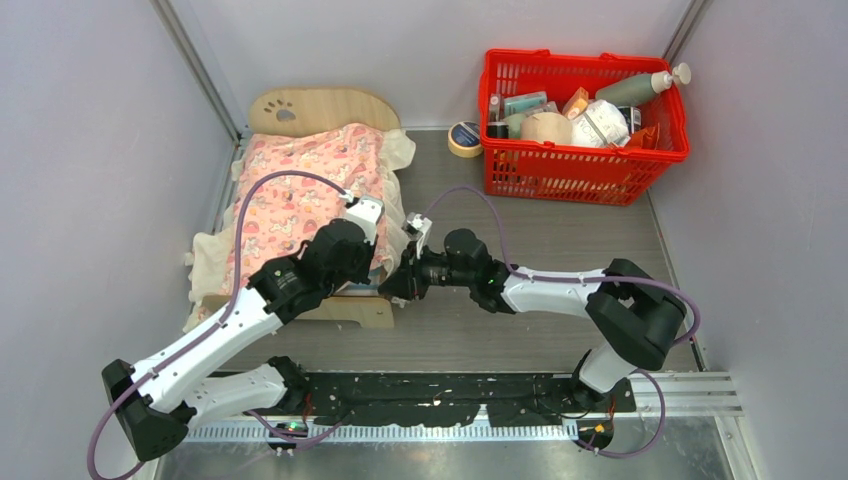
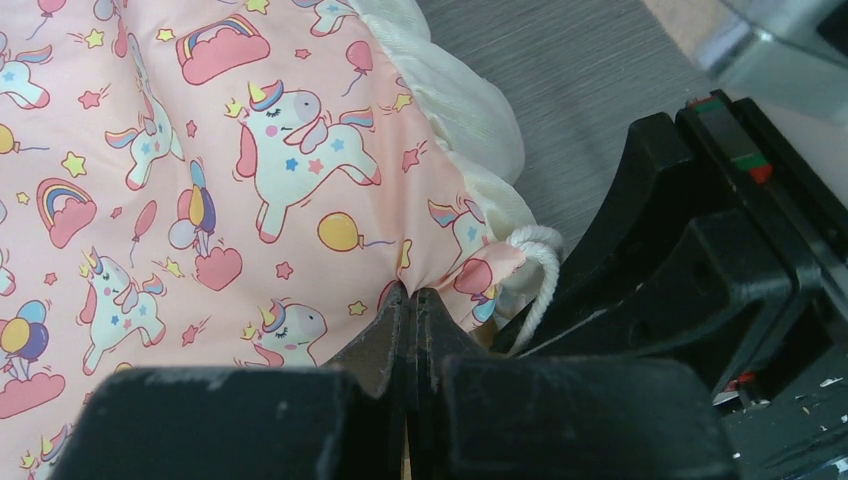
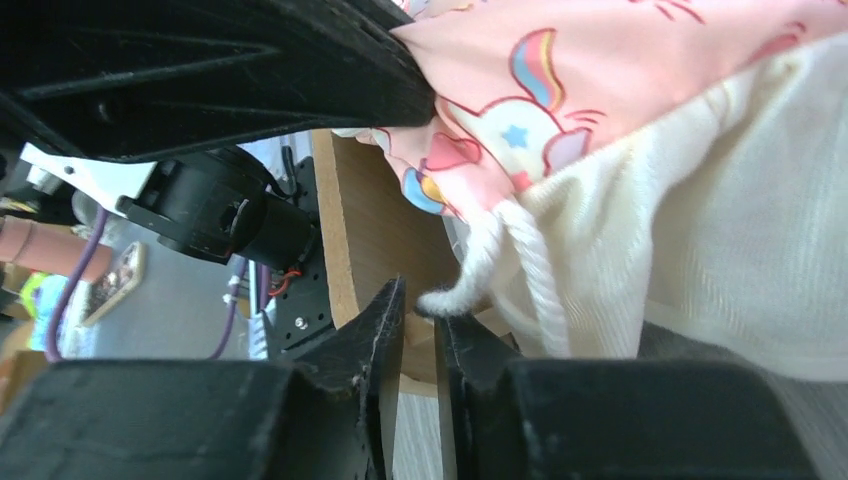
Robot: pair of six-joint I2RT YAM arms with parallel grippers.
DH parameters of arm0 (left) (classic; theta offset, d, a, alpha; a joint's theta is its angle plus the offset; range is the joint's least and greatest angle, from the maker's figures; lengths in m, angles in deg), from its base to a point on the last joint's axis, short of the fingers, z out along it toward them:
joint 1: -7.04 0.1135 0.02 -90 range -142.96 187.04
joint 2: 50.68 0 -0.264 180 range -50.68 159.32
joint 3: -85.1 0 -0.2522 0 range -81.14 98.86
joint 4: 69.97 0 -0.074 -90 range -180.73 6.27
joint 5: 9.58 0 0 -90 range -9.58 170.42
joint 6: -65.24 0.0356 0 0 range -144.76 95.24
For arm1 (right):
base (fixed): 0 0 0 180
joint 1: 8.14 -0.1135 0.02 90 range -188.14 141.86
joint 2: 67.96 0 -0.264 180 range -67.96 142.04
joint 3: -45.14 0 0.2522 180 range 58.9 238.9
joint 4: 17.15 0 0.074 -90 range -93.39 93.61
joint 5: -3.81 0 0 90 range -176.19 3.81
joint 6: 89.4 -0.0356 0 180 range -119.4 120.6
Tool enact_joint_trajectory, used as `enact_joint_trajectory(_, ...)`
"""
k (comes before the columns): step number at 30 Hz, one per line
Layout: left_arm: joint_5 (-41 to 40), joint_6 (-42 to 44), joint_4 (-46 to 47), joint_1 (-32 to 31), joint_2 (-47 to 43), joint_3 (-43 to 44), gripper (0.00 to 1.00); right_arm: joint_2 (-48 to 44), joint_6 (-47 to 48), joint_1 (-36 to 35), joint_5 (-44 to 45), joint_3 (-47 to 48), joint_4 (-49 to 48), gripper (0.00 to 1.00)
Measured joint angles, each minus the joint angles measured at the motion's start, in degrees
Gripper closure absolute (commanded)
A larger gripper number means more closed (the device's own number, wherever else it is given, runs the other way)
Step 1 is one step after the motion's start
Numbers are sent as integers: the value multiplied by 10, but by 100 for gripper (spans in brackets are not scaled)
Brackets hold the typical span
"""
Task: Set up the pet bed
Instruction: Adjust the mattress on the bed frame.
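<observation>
Left fingers (image 2: 380,345) pinched closed on the corner hem of the pink unicorn blanket (image 2: 250,150), next to its cream frill (image 2: 470,120). Right fingers (image 3: 375,320) stand a narrow gap apart with a white cord loop (image 3: 500,260) at their tips; can't tell if it's gripped. Pet bed (image 1: 320,108) sits far left on the table (image 1: 560,240), headboard by the back wall, with the blanket draped over it. Red basket (image 1: 585,170) far right.
</observation>
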Motion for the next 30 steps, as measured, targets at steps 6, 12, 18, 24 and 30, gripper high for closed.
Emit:
enact_joint_trajectory(6, 0, 0, 3, 0, 0, -7, 100, -9, -76, 27, -42, -40, -87, 69)
enact_joint_trajectory(12, 0, 0, 5, 0, 4, -9, 100, -14, -152, 33, -79, -40, -200, 64)
enact_joint_trajectory(18, 0, 0, 5, 0, 5, -9, 100, -6, -231, 33, -89, -38, -300, 62)
enact_joint_trajectory(24, 0, 0, 8, 3, 5, -10, 100, 7, -287, 33, -94, -24, -357, 66)
enact_joint_trajectory(30, -5, 0, 9, 11, 1, -10, 100, 7, -270, 33, -77, -23, -339, 93)
